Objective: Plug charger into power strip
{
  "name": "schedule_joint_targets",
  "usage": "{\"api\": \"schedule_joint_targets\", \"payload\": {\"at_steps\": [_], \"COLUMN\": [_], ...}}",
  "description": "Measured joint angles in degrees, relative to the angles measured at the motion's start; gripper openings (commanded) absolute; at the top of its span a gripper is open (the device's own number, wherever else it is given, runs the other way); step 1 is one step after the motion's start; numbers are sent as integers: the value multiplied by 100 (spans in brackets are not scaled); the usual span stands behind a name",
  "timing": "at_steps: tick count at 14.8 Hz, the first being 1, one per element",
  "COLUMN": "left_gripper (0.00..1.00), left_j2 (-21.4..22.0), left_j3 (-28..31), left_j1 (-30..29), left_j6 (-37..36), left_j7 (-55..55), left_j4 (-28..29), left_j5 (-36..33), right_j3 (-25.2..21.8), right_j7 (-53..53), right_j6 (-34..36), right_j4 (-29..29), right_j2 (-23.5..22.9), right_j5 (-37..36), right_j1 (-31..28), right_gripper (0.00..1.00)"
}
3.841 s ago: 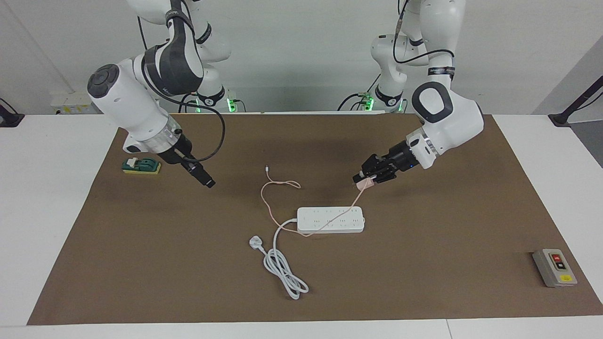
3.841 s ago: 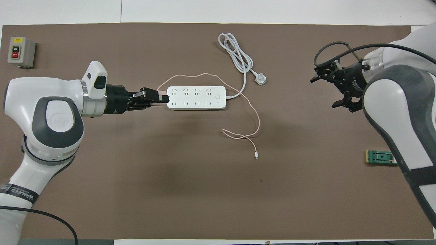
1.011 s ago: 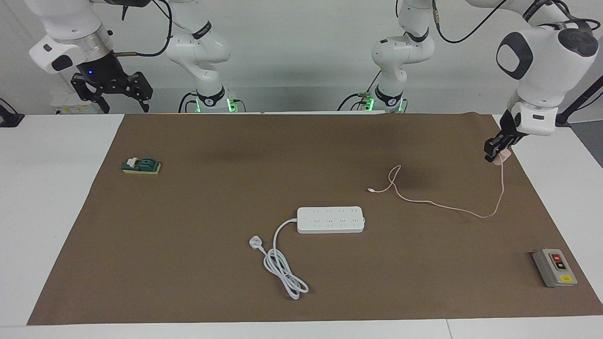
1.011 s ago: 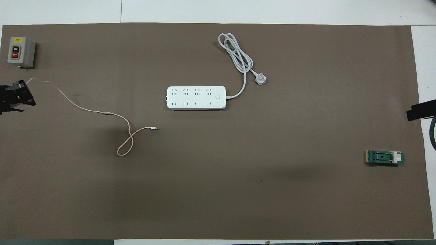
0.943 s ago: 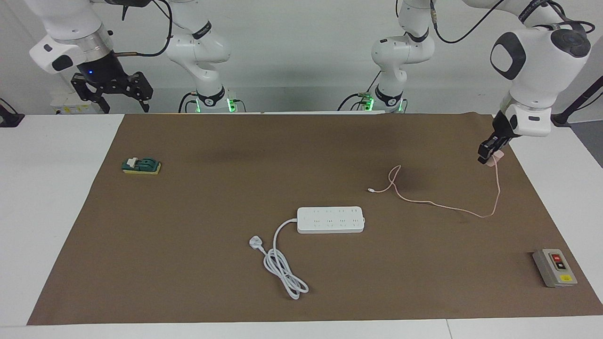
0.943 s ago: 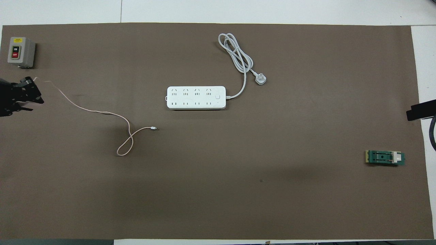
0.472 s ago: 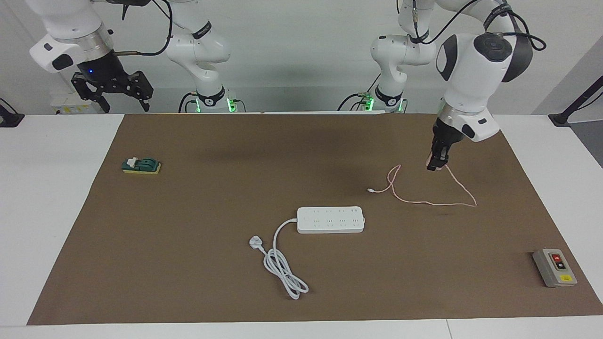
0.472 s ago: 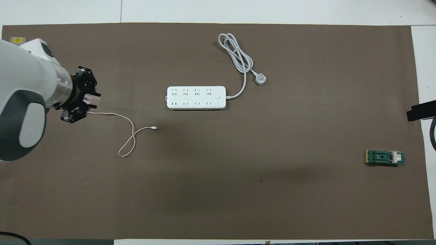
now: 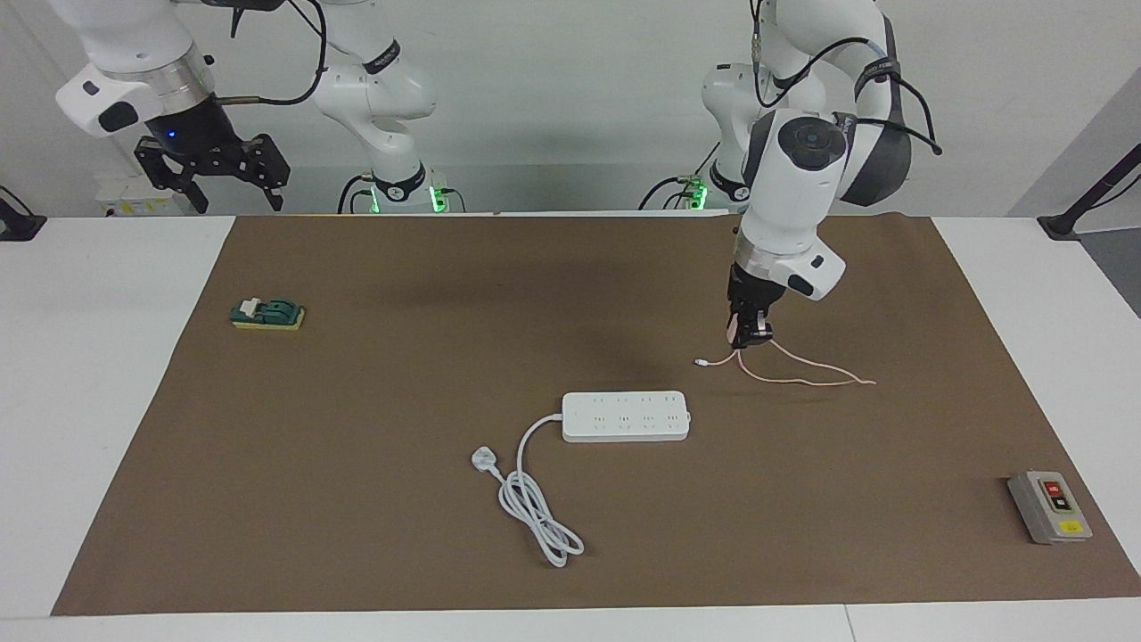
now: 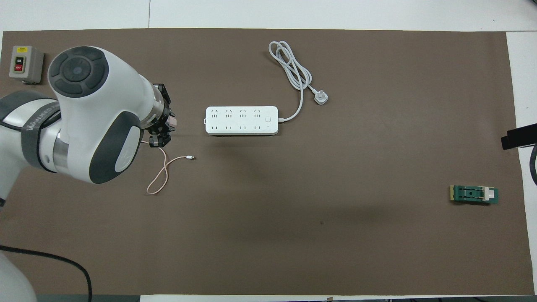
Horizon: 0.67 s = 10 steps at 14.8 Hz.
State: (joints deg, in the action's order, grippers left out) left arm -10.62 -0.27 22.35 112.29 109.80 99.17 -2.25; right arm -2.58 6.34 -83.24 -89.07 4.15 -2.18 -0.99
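Observation:
The power strip (image 9: 626,415) lies flat at the mat's middle, also in the overhead view (image 10: 241,120), with its thick white cord (image 9: 535,504) and three-pin plug (image 9: 482,459) coiled beside it. My left gripper (image 9: 749,337) is shut on the pale pink charger (image 10: 172,121) and holds it above the mat, just off the strip's end toward the left arm's end of the table. The charger's thin pink cable (image 9: 820,382) trails on the mat below, and its white connector (image 10: 191,157) lies nearer to the robots than the strip. My right gripper (image 9: 214,168) waits open and raised by the mat's corner.
A grey box with red and black buttons (image 9: 1049,506) sits at the mat's corner farthest from the robots, at the left arm's end. A small green and yellow block (image 9: 267,314) lies near the right arm's end. The brown mat (image 9: 357,535) covers the white table.
My left gripper has carried the charger from the left arm's end of the mat toward the power strip, dragging the cable into a tighter fold. The right arm has not moved over the last second.

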Motion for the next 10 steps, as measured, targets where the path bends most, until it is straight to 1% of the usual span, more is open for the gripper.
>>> {"api": "schedule_joint_targets", "payload": {"at_steps": [2, 4, 6, 7, 9, 10], "left_gripper": [0, 0, 0, 0, 0, 0], "left_j2": [-316, -596, -1030, -1295, -1711, -1820], "left_j3": [1, 4, 16, 15, 6, 6], "left_j1": [100, 127, 127, 134, 185, 219], "left_j6": [-19, -259, -704, -812, -780, -652], "left_j7": [95, 114, 114, 114, 145, 163], "left_j4": [-310, -661, -1306, -1647, -2075, -2130], "left_j5": [5, 7, 15, 35, 95, 118], "right_j3": [0, 0, 2, 2, 3, 3], "right_j7": [0, 0, 0, 0, 0, 0], "right_j6": [0, 0, 0, 0, 0, 0], "right_j4": [1, 2, 2, 2, 2, 2], "right_j2": [0, 0, 0, 0, 0, 0], "right_j5": [0, 0, 0, 0, 0, 0], "right_j1": [0, 1, 3, 4, 4, 4], "right_gripper": [100, 100, 100, 100, 100, 100]}}
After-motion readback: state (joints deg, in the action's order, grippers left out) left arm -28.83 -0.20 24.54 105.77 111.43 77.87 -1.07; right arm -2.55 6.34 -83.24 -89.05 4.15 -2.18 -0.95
